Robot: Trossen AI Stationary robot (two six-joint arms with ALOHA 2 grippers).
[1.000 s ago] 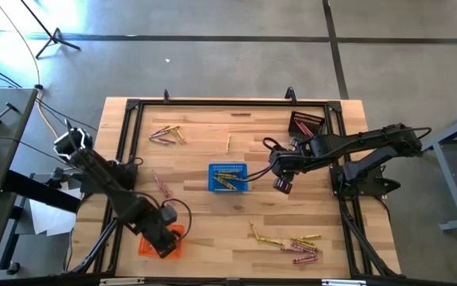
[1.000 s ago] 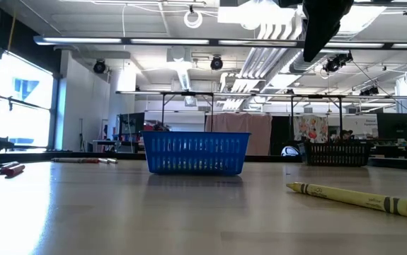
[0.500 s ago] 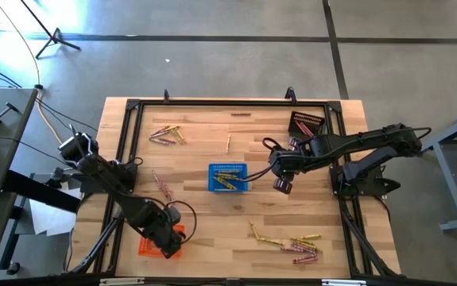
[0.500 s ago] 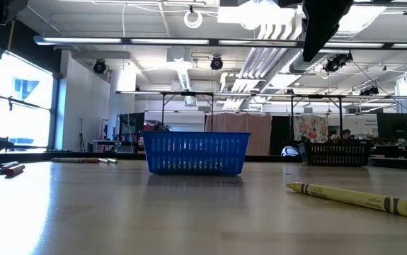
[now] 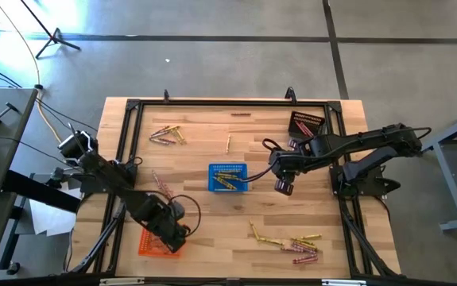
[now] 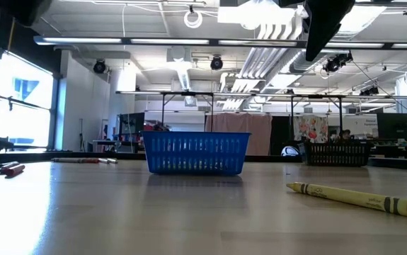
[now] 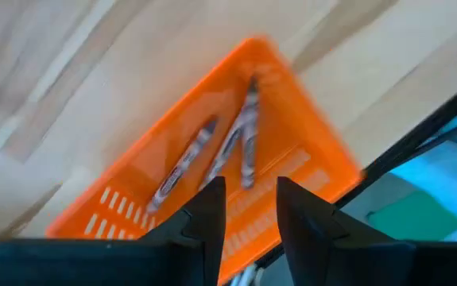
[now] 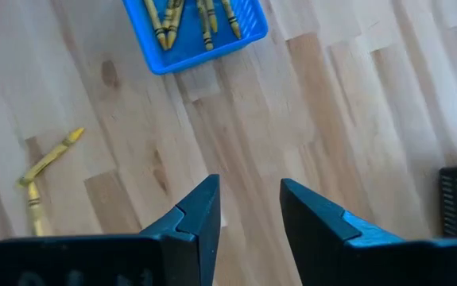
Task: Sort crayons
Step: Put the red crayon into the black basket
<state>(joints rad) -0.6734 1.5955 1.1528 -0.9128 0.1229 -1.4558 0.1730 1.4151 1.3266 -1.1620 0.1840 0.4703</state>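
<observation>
Left hand: fingers spread, holding nothing, above the orange basket; three crayons inside
Right hand: fingers apart, empty, near the blue basket

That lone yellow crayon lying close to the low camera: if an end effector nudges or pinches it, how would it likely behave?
The yellow crayon is a slim round stick lying flat on the smooth wooden table, so a sideways nudge would probably roll it. It looks stiff and light, likely lifting without sagging. Its paper wrapper probably gives some grip, though a hard pinch might snap it.
</observation>
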